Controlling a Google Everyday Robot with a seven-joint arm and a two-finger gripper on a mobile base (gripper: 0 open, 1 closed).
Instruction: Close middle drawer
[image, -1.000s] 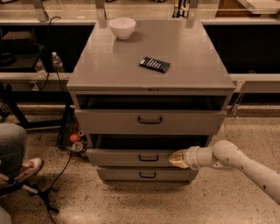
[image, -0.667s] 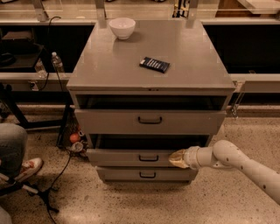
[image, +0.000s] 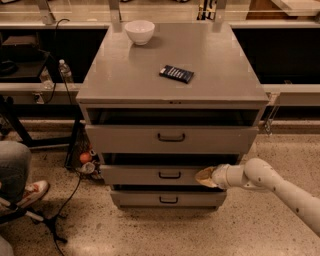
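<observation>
The drawer has slid partway in: the gripper (image: 206, 176), grip state untellable, stays against the middle drawer (image: 145, 175), 3 o'clock of its handle (image: 169, 175); the drawer is still ajar.

counter (image: 215, 65): grey, smooth, soft satin sheen; looked like painted metal.
middle drawer (image: 130, 175): front had the same flat grey finish, nearly matt.
bar handle (image: 169, 175): dark and dull.
claw (image: 205, 177): at the right part of the middle drawer's front; tan, matt, rubbery-looking.
arm (image: 280, 187): smooth off-white shell, plastic-looking, faintly glossy.
bowl (image: 139, 31): white, glossy, ceramic-looking.
floor (image: 150, 230): speckled, stone-like, polished.
trouser leg (image: 12, 167): grey cloth, matt.
</observation>
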